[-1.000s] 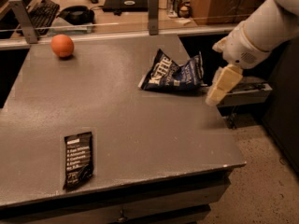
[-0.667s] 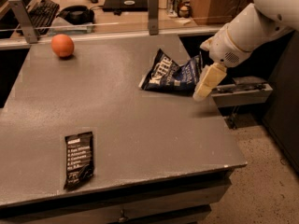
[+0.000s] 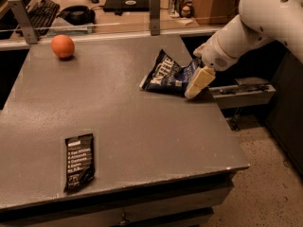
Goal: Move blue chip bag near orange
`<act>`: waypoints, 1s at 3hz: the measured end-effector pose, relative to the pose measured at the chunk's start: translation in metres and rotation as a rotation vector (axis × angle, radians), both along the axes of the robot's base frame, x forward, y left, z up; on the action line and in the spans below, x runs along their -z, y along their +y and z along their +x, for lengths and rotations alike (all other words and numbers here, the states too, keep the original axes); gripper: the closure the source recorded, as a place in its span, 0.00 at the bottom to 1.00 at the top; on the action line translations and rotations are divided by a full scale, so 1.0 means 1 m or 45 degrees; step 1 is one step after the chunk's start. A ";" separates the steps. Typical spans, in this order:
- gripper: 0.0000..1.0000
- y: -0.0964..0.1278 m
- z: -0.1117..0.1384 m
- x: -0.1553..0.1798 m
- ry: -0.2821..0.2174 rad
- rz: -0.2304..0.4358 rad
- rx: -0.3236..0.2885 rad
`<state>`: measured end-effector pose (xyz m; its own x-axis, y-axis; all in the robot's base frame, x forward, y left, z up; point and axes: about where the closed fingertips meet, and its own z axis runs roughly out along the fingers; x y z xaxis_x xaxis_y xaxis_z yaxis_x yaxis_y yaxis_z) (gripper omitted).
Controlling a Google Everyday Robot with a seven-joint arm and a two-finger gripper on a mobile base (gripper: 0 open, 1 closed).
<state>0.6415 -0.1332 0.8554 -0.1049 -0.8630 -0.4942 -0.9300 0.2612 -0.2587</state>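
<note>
The blue chip bag (image 3: 164,74), dark navy with white lettering, lies crumpled on the grey table (image 3: 128,126) at the right of its far half. The orange (image 3: 62,46) sits at the table's far left corner, well apart from the bag. My gripper (image 3: 196,82) comes in from the upper right on the white arm (image 3: 246,22) and is right at the bag's right end, low over the table near its right edge. It overlaps the bag's right tip, but does not hold it yet.
A flat black bar wrapper (image 3: 79,162) with white text lies near the table's front left. A rail with posts (image 3: 154,6) runs along the far edge, with a desk, a keyboard (image 3: 40,11) and cans behind. The floor drops off at the right.
My gripper has moved left and a little down, from beside the table's right edge to the bag's right end. The bag, the orange and the wrapper have not moved.
</note>
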 end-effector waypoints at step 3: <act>0.95 0.002 0.011 -0.046 -0.149 0.049 0.014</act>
